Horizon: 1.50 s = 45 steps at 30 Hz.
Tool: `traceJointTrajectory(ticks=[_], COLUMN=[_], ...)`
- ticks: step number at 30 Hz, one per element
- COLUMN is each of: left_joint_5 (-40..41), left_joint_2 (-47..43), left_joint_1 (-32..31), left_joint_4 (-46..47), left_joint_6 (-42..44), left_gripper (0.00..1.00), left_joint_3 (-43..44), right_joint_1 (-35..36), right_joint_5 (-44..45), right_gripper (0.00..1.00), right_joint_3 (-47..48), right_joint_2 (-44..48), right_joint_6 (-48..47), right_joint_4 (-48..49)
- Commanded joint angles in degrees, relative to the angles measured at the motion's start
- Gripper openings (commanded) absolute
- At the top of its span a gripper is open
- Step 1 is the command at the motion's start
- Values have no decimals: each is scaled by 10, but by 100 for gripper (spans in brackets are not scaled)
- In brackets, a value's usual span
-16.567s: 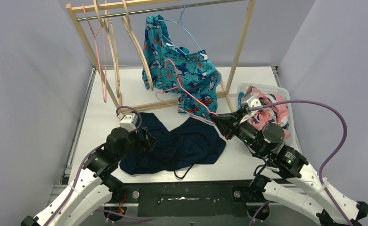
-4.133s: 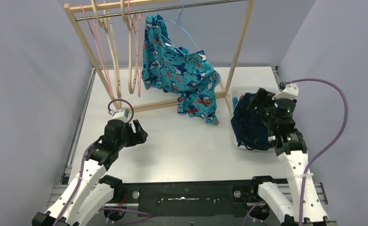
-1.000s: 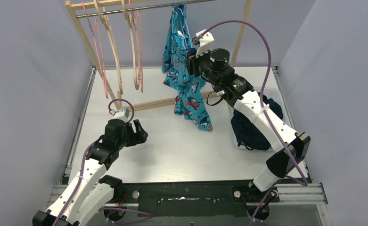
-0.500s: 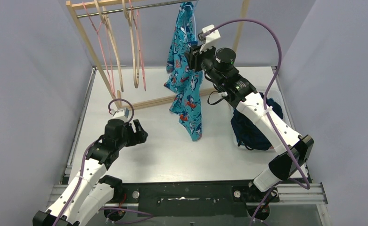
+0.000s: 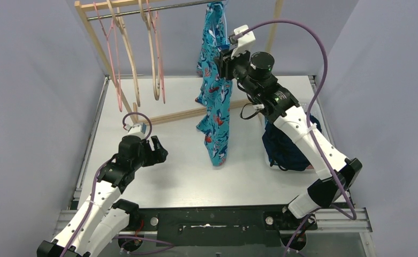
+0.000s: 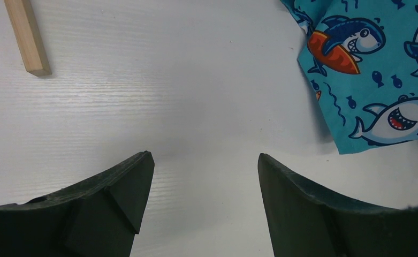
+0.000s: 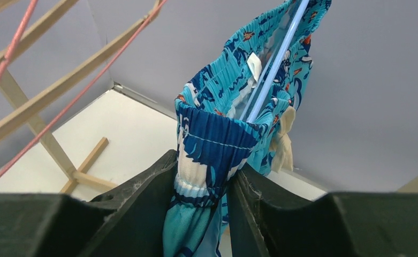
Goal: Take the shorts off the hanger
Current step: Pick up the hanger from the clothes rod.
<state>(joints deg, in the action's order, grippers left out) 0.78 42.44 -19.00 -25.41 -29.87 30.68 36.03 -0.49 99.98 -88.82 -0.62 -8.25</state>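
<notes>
The right tool [image 5: 223,60] is raised beside the rack rail [image 5: 180,6], clamped on the teal shark-print shorts [image 5: 215,123], which hang as a narrow strip down to near the counter [image 5: 169,176]. The left tool [image 5: 157,151] sits low over the counter, jaws apart, empty. The dark navy shorts [image 5: 284,150] lie heaped under the right arm [image 5: 303,128].

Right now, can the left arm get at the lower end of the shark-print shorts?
Probably yes. The left gripper hangs open over bare table, and the lower end of the shark-print shorts dangles just ahead to its right, with nothing between them.
</notes>
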Motion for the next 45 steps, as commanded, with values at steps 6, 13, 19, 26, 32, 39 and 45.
traceJointTrajectory(ticks=[6,13,19,26,32,39,45], left_joint_5=[1,9,4,14,-2,-40,-100], left_joint_2=[-4,-4,-1,-8,-9,4,11], left_joint_1=[4,4,5,4,3,5,4], left_joint_4=[33,29,33,24,36,50,61], left_joint_6=[-1,-3,-1,-5,-3,-1,22], left_gripper=[71,71,71,71,71,74,87], left_joint_3=[11,13,12,16,11,8,13], right_joint_1=[10,10,5,2,3,8,17], right_joint_5=[-56,-43,-47,-108,-137,-175,-218], right_gripper=[0,0,0,0,0,0,0], right_joint_3=[-119,-79,-67,-46,-173,-390,-522], right_joint_2=[133,122,118,144,231,355,387], right_joint_6=[-26,-59,-94,-115,-67,57,159], right_joint_4=[67,-26,4,-21,-10,35,23])
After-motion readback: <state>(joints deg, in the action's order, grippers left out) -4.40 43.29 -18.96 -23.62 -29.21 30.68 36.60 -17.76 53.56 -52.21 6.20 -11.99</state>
